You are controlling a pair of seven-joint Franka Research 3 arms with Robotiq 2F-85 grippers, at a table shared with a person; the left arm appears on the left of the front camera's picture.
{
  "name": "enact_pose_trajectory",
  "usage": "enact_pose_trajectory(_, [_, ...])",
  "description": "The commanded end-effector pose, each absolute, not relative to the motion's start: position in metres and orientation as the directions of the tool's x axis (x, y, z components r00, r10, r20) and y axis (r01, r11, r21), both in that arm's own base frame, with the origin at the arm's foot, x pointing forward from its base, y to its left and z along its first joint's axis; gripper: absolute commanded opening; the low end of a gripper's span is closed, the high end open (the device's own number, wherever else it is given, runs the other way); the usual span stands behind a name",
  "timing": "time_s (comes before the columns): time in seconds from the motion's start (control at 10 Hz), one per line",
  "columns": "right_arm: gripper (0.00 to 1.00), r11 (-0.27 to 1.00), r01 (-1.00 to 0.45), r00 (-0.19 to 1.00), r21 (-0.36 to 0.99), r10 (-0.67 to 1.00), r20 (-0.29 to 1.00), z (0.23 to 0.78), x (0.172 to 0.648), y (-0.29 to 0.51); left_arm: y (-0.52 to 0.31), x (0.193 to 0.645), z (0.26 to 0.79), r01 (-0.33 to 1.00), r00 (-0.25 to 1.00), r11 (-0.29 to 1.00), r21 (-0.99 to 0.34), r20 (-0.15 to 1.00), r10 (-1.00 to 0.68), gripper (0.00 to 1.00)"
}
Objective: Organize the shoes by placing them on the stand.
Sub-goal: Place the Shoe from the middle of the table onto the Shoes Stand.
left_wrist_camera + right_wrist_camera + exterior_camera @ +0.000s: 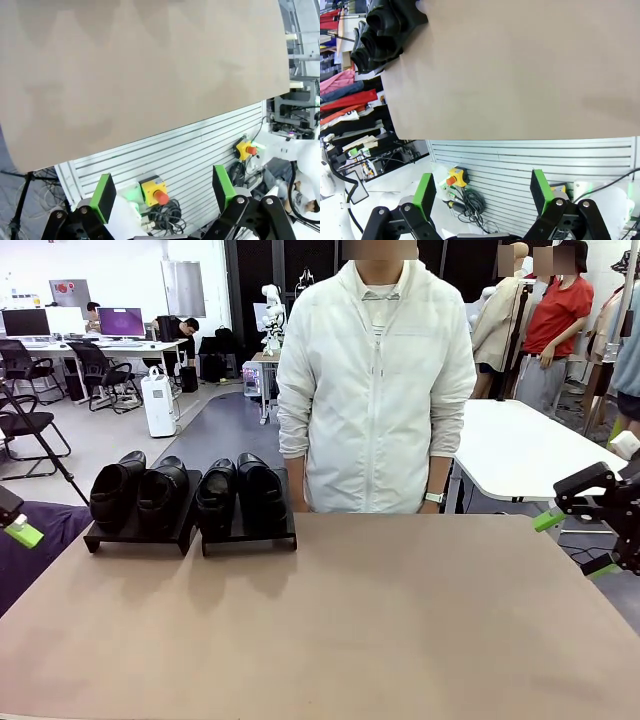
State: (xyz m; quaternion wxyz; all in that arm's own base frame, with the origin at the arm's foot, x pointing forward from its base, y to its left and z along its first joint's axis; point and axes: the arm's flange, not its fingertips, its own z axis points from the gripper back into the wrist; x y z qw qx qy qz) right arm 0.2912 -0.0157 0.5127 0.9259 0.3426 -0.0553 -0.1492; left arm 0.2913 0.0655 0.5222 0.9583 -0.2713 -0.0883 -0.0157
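Nearest the robot, both arms hang back off the sides of the counter (330, 640). The left gripper (22, 532) pokes in at the left edge with one green pad showing, and the left wrist view has its jaws spread wide with nothing between them, looking down past the counter's near edge at a slatted panel with yellow stop buttons. The right gripper (575, 540) sits off the right edge, jaws likewise wide apart and empty, as the right wrist view confirms.

Between them lies a broad bare stretch of brown counter. At its far left, close to the far edge, stands the stand (190, 530): two low black platforms side by side, touching or nearly so. All four shoes (190, 492) already sit on top, one pair to each platform, toes towards the robot and heels at the far side, so their long axes run near to far.

From the jaws, the shoes lie forward, to the right of the left gripper and to the left of the right one; the left gripper is clearly the nearer, the right well apart across the whole counter. To my eye nothing is left to pick up.

Behind the counter a person in a white jacket (375, 390) stands just right of the stand, arms down.
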Motion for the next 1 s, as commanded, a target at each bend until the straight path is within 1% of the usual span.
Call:
enact_pose_trajectory(0.0, [1.00,0.706,0.210,0.956,0.676,-0.295,0.011,0.5142,0.2928,-0.0164,0.0649,0.2912,0.5169,0.061,0.987,0.855,-0.515,0.161,0.026,1.00])
enact_pose_trajectory(0.9, [1.00,0.706,0.210,0.956,0.676,-0.295,0.011,0.5142,0.2928,-0.0164,0.0649,0.2912,0.5169,0.061,0.987,0.855,-0.515,0.161,0.026,1.00])
